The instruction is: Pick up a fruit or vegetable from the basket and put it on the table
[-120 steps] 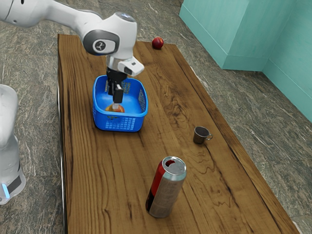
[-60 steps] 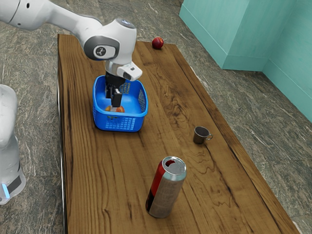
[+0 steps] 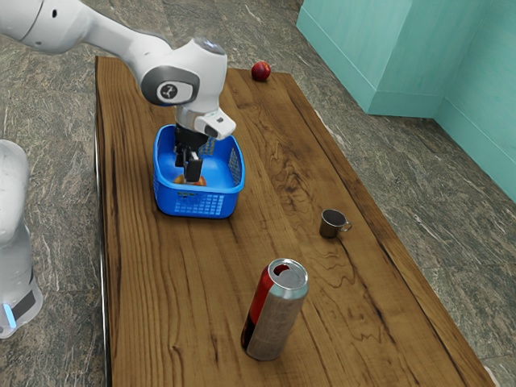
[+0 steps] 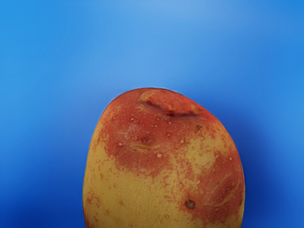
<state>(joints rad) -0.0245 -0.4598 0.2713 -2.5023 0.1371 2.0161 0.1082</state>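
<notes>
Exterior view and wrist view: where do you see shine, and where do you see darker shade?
Exterior view: the can has a bright shine on its metal top, and a dark shade lies on the table along the lower edge of the basket; wrist view: the blue is palest above the potato, darker beside it.

The arm [image 3: 101, 34] is glossy white, built of smooth, rounded segments, with a small dark dot near the shoulder end. A grey surround frames a white oval [image 3: 168, 91] bearing a dark round emblem. The pincer [image 3: 187, 166] is black. A white, rounded section [image 3: 12, 242] has a dark grey band and pale blue strip.
</notes>
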